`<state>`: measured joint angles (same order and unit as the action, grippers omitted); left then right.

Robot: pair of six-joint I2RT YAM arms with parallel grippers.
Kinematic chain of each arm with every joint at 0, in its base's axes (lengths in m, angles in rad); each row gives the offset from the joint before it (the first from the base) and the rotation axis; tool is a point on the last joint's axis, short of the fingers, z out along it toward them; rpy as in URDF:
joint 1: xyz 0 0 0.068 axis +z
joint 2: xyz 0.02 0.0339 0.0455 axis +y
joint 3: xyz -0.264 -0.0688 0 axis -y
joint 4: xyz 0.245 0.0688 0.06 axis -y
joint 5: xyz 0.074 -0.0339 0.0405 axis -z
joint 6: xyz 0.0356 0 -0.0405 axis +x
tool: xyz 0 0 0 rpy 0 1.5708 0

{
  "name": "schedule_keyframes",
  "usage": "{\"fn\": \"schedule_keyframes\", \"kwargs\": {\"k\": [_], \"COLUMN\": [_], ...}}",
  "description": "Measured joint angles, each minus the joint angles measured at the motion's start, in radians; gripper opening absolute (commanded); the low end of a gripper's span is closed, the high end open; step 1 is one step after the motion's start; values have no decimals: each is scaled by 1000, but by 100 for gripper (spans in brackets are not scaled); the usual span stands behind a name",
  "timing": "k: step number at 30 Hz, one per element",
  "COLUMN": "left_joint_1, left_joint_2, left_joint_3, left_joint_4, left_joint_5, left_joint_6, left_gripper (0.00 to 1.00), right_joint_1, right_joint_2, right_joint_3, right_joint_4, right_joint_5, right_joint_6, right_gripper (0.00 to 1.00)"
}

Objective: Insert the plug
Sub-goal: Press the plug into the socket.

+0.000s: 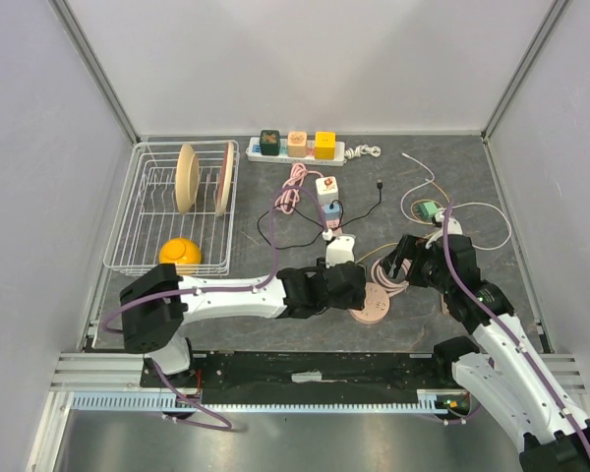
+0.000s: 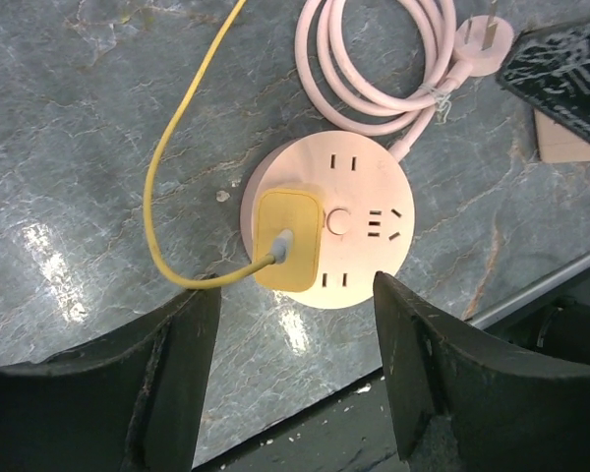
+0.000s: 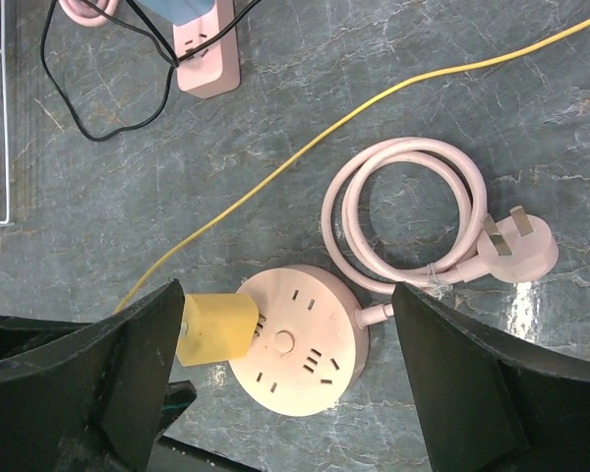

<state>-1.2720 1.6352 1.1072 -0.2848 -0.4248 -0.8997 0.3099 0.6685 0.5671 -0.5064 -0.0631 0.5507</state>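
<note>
Yellow plug [image 2: 288, 241]: appears seated in round pink socket [image 2: 366, 192], insertion judged nearly complete; left gripper [image 2: 295, 291] spread, clear of it; right gripper [image 3: 287, 297] spread wide, empty.

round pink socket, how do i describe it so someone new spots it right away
Start at the wire dish rack on the left, then go right and nearer, to front centre. The round pink socket lies there; it is the only disc-shaped one, with a yellow plug on it.

wire rack [image 1: 138, 224]: two upright plates [image 1: 186, 178], yellow bowl [image 1: 180, 253] inside | white power strip [image 1: 340, 150]: three coloured cubes [image 1: 297, 144] on top
</note>
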Motion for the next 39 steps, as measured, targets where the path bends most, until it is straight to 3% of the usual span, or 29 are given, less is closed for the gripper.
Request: {"fn": "schedule_keyframes", "kwargs": {"k": [16, 39], "left_joint_1": [1, 2], "left_joint_2": [74, 166], "left_joint_3": [0, 46], "left_joint_4": [51, 79], "left_joint_5": [-48, -72], "left_joint_6": [0, 69], "left_gripper": [67, 50], "right_joint_1": [0, 0], "right_joint_2": [16, 4], "right_joint_3": [-10, -40], "right_joint_4": [42, 51], "right_joint_5": [-2, -11], "right_joint_6": [-8, -8], "right_gripper": [94, 93]}}
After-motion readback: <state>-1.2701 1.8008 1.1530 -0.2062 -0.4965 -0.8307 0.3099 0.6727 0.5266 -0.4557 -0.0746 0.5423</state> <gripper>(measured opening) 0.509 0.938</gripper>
